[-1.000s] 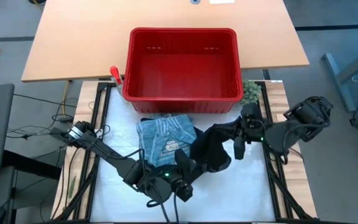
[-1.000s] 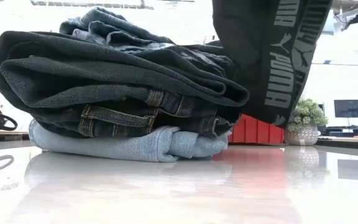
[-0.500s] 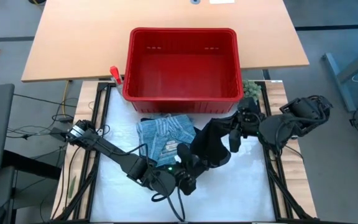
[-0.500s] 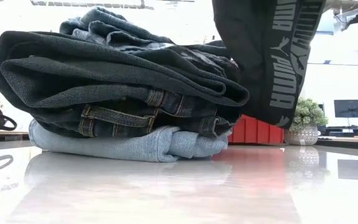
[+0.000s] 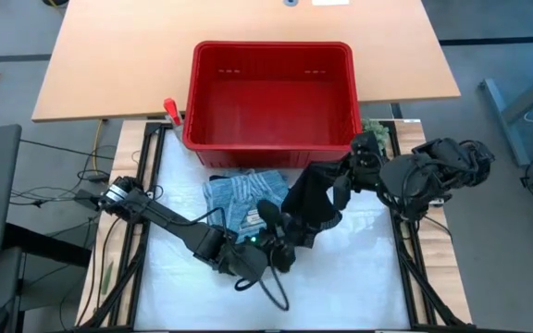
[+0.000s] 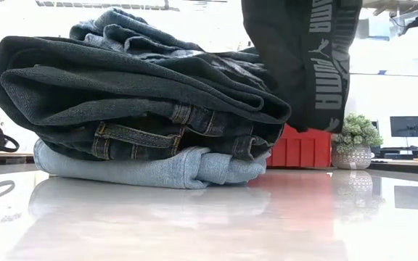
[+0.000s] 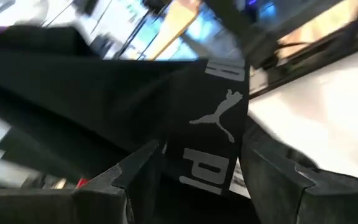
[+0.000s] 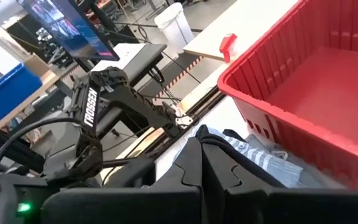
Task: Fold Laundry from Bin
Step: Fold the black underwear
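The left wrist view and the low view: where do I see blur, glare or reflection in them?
Left wrist view: the room behind is smeared with blur, while the black garment with its white logo band stays readable. Low view: the background is washed out bright, and the glossy table mirrors the folded jeans and the red bin.

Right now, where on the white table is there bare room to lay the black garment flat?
Bare white table lies below the black garment, toward the right rail. The folded stack by the bin and the left gripper crowd the middle.

Robotics lab: monitors (image 8: pixel 67 28), rig table (image 5: pixel 368 277).
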Controlling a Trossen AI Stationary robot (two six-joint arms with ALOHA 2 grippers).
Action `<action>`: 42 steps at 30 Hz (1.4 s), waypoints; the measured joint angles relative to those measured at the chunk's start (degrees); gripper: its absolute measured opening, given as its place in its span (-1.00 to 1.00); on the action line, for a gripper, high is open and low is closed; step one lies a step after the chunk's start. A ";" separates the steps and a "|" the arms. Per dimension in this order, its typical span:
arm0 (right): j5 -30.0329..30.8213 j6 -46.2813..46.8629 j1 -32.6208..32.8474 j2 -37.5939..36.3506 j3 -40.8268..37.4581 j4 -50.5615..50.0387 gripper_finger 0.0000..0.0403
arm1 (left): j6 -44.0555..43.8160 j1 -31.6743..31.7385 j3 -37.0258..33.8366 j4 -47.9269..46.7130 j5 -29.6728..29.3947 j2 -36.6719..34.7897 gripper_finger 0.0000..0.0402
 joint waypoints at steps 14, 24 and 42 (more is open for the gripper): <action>-0.07 0.43 1.25 0.13 0.02 1.06 -0.90 | -8.64 1.55 0.00 4.32 -12.19 0.00 -0.11; -2.99 -2.25 2.18 0.15 0.02 1.18 -0.76 | -11.62 1.86 0.00 4.39 -7.84 0.00 -0.96; -9.58 0.29 3.93 -7.64 0.04 -25.98 -0.27 | -1.88 -8.24 0.00 19.58 -3.58 -11.33 -1.00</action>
